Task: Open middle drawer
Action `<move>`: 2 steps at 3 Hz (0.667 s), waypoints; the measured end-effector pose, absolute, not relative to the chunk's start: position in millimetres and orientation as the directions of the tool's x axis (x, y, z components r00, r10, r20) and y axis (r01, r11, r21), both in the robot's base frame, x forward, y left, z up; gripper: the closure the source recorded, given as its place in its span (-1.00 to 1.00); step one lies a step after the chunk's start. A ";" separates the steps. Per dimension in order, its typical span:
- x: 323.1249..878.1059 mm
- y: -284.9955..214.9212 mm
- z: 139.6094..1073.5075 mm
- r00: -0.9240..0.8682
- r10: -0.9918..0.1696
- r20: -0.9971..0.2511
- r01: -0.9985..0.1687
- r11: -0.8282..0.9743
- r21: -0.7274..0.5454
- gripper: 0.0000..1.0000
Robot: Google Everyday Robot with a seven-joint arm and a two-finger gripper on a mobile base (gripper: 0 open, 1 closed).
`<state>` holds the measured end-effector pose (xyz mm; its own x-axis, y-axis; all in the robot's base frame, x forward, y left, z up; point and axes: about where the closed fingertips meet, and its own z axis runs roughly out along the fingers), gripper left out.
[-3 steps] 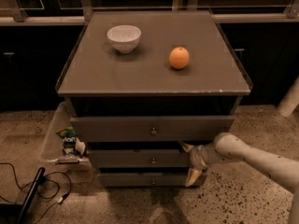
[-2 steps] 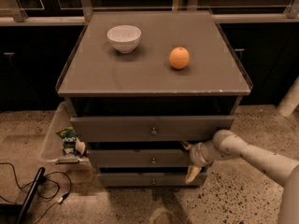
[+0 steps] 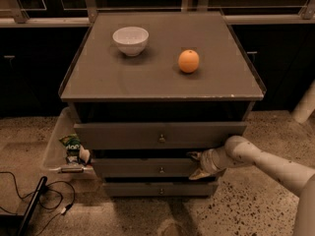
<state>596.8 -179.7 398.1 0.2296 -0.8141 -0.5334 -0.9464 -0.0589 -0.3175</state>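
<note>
The grey cabinet (image 3: 162, 80) has three drawers stacked in its front. The middle drawer (image 3: 142, 167) has a medium-height front and a small round knob (image 3: 161, 169). The taller top drawer (image 3: 160, 134) is above it and the slim bottom drawer (image 3: 157, 189) is below. My gripper (image 3: 196, 165) reaches in from the right on a white arm (image 3: 256, 160) and sits at the right end of the middle drawer's front. Its two fingers stand apart, one at the panel's top edge and one at its lower edge. It is well to the right of the knob.
A white bowl (image 3: 130, 40) and an orange (image 3: 188, 61) sit on the cabinet top. A clear bin (image 3: 55, 146) with a green snack bag (image 3: 72, 143) stands at the cabinet's left side. Black cables (image 3: 34, 193) lie on the speckled floor at lower left.
My gripper has shifted slightly left and down along the middle drawer's right end. The drawers, bowl and orange have not visibly moved.
</note>
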 end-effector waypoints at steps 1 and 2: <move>590.8 -175.8 408.6 0.222 -0.824 -0.521 -0.948 -0.057 -0.314 0.30; 569.1 -174.3 426.2 0.208 -0.824 -0.528 -0.950 -0.040 -0.311 0.76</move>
<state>569.1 -174.3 426.2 0.2078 -0.8237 -0.5275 -0.9496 -0.0404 -0.3110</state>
